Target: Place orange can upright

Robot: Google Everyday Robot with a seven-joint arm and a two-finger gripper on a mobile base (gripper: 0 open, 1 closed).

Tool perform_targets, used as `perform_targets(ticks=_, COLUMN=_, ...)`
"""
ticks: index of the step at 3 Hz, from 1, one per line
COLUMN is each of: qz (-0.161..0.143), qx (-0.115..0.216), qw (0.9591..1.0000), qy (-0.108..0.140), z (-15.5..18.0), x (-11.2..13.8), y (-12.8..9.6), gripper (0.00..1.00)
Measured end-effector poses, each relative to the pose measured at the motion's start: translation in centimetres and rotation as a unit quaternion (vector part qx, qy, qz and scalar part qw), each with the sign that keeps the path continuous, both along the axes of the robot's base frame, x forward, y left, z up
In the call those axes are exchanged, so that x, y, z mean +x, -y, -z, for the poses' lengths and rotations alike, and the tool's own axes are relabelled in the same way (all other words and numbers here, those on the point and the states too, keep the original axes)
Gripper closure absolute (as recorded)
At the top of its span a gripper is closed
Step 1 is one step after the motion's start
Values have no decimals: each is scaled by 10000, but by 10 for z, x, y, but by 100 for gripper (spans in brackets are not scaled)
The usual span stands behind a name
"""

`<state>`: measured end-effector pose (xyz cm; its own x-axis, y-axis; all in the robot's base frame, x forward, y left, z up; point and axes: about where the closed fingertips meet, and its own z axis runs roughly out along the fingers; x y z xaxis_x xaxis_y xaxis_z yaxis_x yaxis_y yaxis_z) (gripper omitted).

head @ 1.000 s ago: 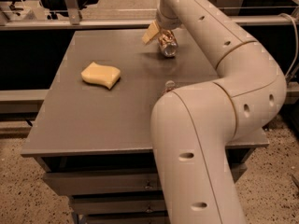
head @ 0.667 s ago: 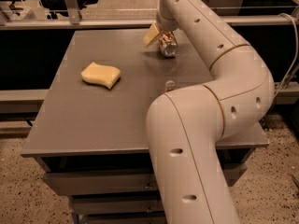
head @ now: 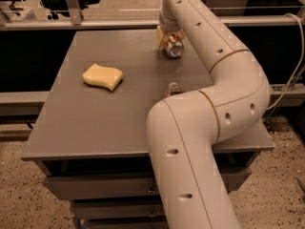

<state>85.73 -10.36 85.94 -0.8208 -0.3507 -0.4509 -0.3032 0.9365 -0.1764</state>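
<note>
The orange can (head: 174, 48) shows its silver end toward the camera and is tilted on its side at the far middle of the grey table (head: 95, 123). My gripper (head: 168, 40) reaches down from the long white arm (head: 224, 75) and is closing around the can, with a pale yellow finger (head: 161, 35) on its left. The can is at or just above the table top; I cannot tell whether it touches.
A yellow sponge (head: 102, 76) lies on the left half of the table. A small shiny object (head: 173, 87) sits mid-table, partly hidden behind my arm. A metal rail (head: 95, 23) runs behind the table. My arm covers the table's right front.
The gripper has shifted slightly while closing around the can. The arm's elbow has swung a little. The sponge has not moved.
</note>
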Motion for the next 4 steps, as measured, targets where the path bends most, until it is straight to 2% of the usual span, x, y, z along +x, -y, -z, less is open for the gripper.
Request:
perform_targets(ticks=1, qz=-77, qx=45, qw=9999, qy=72, z=-6, x=2, y=-2, gripper=65)
perform_targets(ticks=2, qz=-322, qx=227, qw=9988, qy=298, z=-25, x=3, y=-3, gripper=88)
perform_targets(ticks=3, qz=-1029, qx=551, qw=9897, qy=828, z=-70, x=-5, y=2, gripper=100)
perform_targets(ticks=4, qz=-1685, qx=918, qw=9725, qy=1317, z=-107, x=-24, y=11, gripper=100)
